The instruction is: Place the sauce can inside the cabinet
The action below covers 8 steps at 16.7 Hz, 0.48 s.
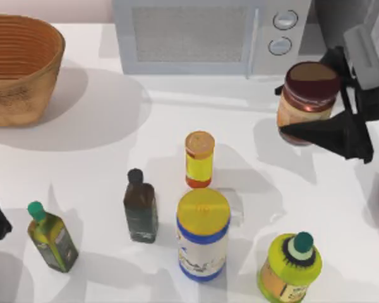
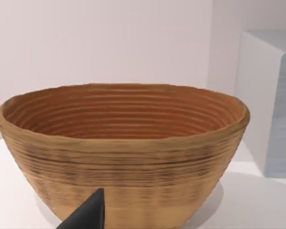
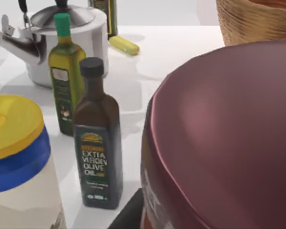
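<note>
Beside the microwave (image 1: 215, 35), on its knob side, R gripper (image 1: 311, 101) is clamped on the can (image 1: 308, 101), lifted off the table, prob. for carrying to the cabinet (image 1: 341, 25) just behind. L gripper (image 2: 86, 214) parked by the basket (image 1: 19, 66), far side of microwave; can't tell its claw. Count: 1 can, 3 oil bottles, 1 basket.

The dark, black-capped glass bottle (image 3: 96, 138) carries a label reading "EXTRA VIRGIN OLIVE OIL". The print on the other labels is too small to read.
</note>
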Motion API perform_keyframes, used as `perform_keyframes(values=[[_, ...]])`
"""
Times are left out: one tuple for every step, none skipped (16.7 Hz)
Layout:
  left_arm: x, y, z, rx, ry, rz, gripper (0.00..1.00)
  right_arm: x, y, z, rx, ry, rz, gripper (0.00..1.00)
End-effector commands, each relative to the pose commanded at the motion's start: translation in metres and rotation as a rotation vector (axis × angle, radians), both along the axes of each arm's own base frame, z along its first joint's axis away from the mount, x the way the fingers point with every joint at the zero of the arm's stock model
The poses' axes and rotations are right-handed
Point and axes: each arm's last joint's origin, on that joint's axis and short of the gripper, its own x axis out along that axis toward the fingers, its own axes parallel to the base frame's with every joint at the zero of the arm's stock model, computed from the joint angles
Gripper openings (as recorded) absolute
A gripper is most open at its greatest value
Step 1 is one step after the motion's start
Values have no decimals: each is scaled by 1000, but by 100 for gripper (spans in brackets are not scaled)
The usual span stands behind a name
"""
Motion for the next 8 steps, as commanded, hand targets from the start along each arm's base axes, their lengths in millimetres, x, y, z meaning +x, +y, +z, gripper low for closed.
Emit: perform_keyframes(values=[[0,0,0,0,0,0,100,0,0,1,0,0,0,0],[0,0,0,0,0,0,100,0,0,1,0,0,0,0],[0,0,0,0,0,0,100,0,0,1,0,0,0,0],[0,0,0,0,0,0,100,0,0,-1,0,3,1,0],[0,0,0,0,0,0,100,0,0,-1,0,4,1,0],[0,0,0,0,0,0,100,-2,0,-1,-5,8,-5,0],[0,0,0,0,0,0,100,-5,-1,0,-16,15,-19,0],[0,0,0,0,0,0,100,-10,-3,2,-34,23,-39,0]])
